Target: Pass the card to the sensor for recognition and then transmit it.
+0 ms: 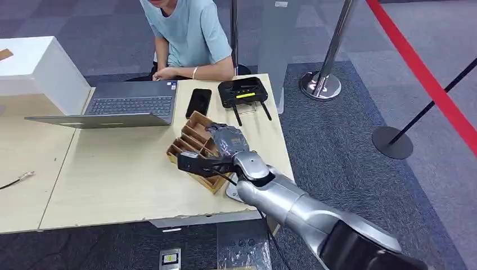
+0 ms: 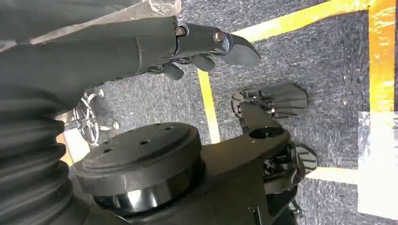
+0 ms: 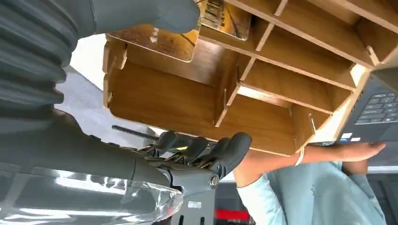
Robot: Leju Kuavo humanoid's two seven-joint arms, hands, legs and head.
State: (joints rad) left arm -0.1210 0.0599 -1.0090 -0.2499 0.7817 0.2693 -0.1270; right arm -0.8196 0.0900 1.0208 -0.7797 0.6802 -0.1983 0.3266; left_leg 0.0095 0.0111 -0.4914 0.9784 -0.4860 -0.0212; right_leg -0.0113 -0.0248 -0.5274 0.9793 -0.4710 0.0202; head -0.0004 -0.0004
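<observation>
Right hand (image 1: 216, 154) sits low-centre in the head view, over the wooden rack (image 1: 194, 147) at the desk's near right edge. In the right wrist view the thumb and the dark fingers (image 3: 225, 152) are spread around the rack with nothing between them, so hand apart and empty. Card: a flat glossy piece (image 3: 225, 16) stands in a slot under the thumb tip, probably the card, too small to be sure. Step looks like reaching in to pick it. To do it well, line the thumb and fingers on both flat faces, pinch above the slot lip, lift straight along the slot so the thin dividers don't catch or tip the light rack. Rack is laser-cut plywood, thin, sharp-cornered, open compartments. Left hand (image 2: 206, 47) hangs over grey carpet with yellow tape, fingers nearly straight, holding nothing. Desk (image 1: 112, 174) is pale wood, chipped front edge. Farther up: black phone (image 1: 198, 102), black remote controller with antennas (image 1: 243, 93), grey laptop (image 1: 121, 107). Top centre, a person (image 1: 191, 34) in a light blue shirt.
</observation>
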